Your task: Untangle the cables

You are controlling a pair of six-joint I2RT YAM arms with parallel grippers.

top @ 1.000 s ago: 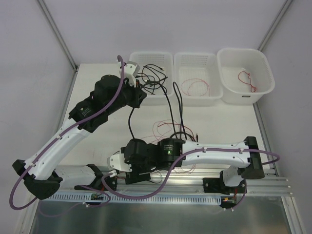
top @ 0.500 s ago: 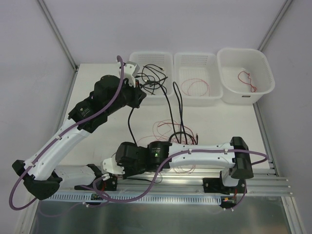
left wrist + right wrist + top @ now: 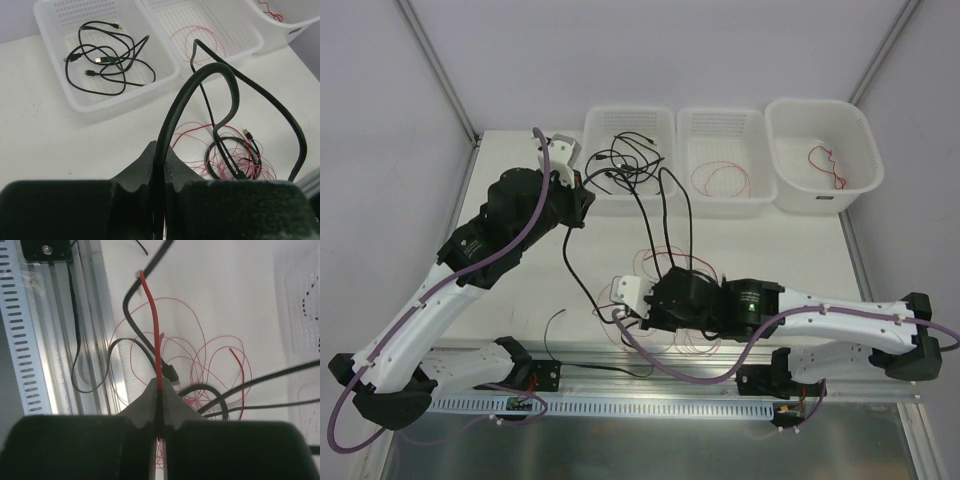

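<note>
Thin, red wire (image 3: 152,330) loose & curled.

A white table (image 3: 790,250) is enclosed by pale grey walls (image 3: 380,120) joined along slim metal struts (image 3: 438,65), is edged at its near side by a slotted aluminium rail (image 3: 650,406), and is evenly lit, with only soft shadows cast.
</note>
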